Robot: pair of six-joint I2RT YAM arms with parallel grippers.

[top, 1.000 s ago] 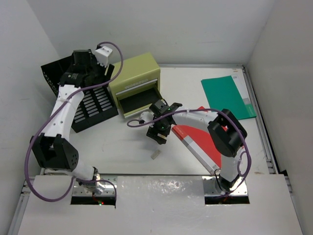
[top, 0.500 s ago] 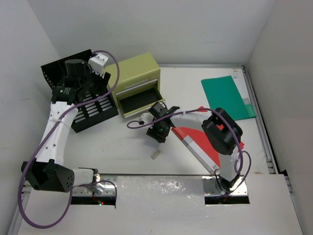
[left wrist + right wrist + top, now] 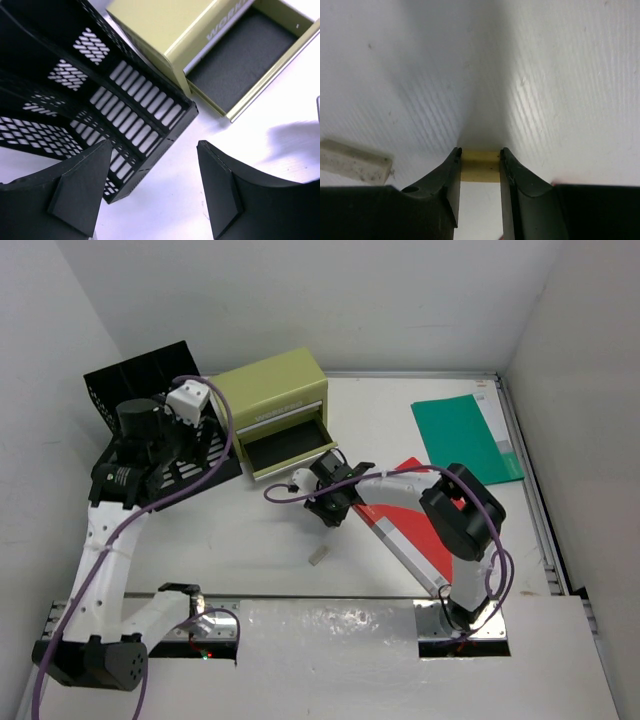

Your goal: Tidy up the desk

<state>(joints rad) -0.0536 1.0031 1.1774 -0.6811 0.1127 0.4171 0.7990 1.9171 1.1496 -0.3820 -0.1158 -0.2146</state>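
The desk [image 3: 390, 430] – large, flat, white, railed in thin metal and walled on three sides – fills the top view and carries everything listed below. It is judged heavy, stiff and fixed: nothing on it is to be gripped as such, and its smooth top will probably let thin items slide.

Items, largest first:
- Black mesh organizer [image 3: 125, 385], far left corner, touching or just beside the olive-green drawer box [image 3: 275, 390].
- The box's drawer [image 3: 285, 445] is pulled out; the part seen in the left wrist view shows only a dark liner.
- Green folder [image 3: 465, 435], flat, far right, near the rail.
- Red folder [image 3: 400, 530], flat, near right, partly under the right arm. Both folders are judged thin and floppy – an edge hold would be needed.
- White eraser [image 3: 318, 557], loose, near centre front.
- Yellow block [image 3: 480, 167], smallest; judged light and stiff.

Left gripper [image 3: 155, 190]: held above the organizer's near corner, jaws spread wide, nothing between them.

Right gripper [image 3: 480, 162]: pointed down at the desk just in front of the drawer, jaws narrow and pinched on the yellow block across its short sides. Whether the block is lifted off the surface cannot be told.
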